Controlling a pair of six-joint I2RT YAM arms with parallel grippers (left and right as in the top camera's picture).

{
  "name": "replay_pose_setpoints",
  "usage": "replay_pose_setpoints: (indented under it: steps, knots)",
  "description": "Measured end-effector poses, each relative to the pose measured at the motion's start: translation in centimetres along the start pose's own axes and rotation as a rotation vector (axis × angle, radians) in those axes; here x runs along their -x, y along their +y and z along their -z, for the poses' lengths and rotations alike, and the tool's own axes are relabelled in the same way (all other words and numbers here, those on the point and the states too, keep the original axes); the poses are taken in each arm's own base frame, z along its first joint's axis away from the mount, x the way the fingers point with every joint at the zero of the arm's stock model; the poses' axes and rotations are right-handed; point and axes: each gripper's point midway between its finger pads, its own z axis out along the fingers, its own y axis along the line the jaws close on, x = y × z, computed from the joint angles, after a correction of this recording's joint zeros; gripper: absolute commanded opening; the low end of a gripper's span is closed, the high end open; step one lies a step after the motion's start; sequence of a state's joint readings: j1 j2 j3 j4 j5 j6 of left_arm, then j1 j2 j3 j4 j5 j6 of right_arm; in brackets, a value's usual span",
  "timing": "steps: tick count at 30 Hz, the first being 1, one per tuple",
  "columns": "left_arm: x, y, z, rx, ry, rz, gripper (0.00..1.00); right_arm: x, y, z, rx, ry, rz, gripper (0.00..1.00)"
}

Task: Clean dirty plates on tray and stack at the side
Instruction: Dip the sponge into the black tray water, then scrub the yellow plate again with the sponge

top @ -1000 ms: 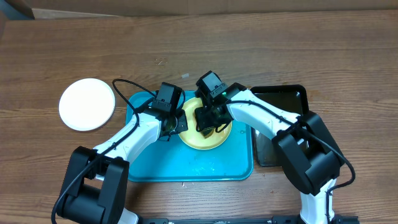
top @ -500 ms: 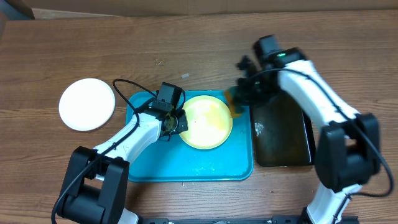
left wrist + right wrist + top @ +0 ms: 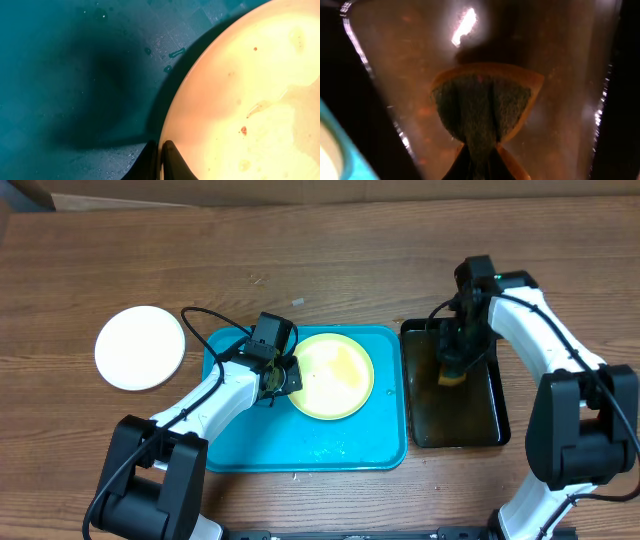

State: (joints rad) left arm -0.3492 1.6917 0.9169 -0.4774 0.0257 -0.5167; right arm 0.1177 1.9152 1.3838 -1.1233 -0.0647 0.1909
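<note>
A pale yellow plate (image 3: 333, 375) with small red specks (image 3: 243, 130) lies on the turquoise tray (image 3: 250, 442). My left gripper (image 3: 284, 377) is shut on the plate's left rim (image 3: 161, 150). A white plate (image 3: 140, 347) lies on the table left of the tray. My right gripper (image 3: 455, 358) is shut on a sponge (image 3: 485, 102) with an orange back and dark green face, held in the black basin of dark water (image 3: 487, 420). A third plate is not in view.
The black basin (image 3: 385, 100) stands right of the tray, touching its right edge. Wooden table surrounds both. A cable loops from the left arm over the tray's far left corner (image 3: 205, 320).
My right gripper has carried the sponge off the yellow plate, rightward and into the black basin. The left gripper and plate have stayed put.
</note>
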Motion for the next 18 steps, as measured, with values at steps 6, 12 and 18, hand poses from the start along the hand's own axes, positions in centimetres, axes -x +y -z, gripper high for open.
replay_pose_setpoints:
  steps: [6, 12, 18]
  knots:
    - [0.0, 0.0, 0.0, -0.001, 0.0, 0.0, 0.04, -0.6, 2.9, 0.1, 0.17, 0.032, 0.038, 0.04]
    - [0.0, 0.0, 0.0, -0.001, -0.001, 0.0, 0.04, -1.2, 10.5, 3.2, 0.631, 0.042, 0.189, 0.04]
    - [0.0, -0.1, 0.0, -0.003, -0.001, 0.0, 0.04, -2.4, 16.0, 5.2, 0.821, 0.023, 0.344, 0.04]
